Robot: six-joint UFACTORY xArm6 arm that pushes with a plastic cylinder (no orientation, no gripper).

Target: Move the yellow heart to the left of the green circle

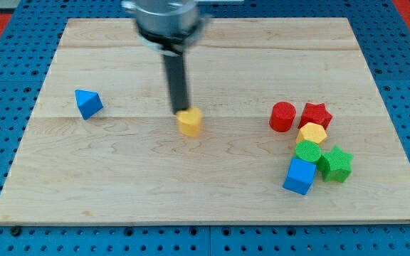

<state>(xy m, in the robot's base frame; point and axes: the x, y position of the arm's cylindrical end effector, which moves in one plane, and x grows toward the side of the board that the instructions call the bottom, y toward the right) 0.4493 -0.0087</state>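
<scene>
My tip (pixel 181 112), the only tool here, is a bare rod end that holds nothing and can only push; it sits touching, or all but touching, the upper-left edge of the yellow heart (pixel 189 122), which lies near the middle of the surface (pixel 119 178). The heart looks like a small, rigid, light block that should slide readily on the smooth wood, but its lobed outline means an off-centre push would probably spin it rather than carry it straight, so contact is best made on a flat flank, square to the direction of travel. The green circle (pixel 307 151) lies well to the view's right, packed into a cluster: a yellow hexagon (pixel 311 133) touching it above, a blue cube (pixel 300 176) below, a green star (pixel 335 163) at its right, with a red cylinder (pixel 282 116) and red star (pixel 316 114) higher up. The wood to the circle's left is open, so the heart has a clear run to the right and slightly downward. A blue triangle (pixel 87 104) rests far off at the view's left, out of the way. The surface's edges are well apart from this path.
</scene>
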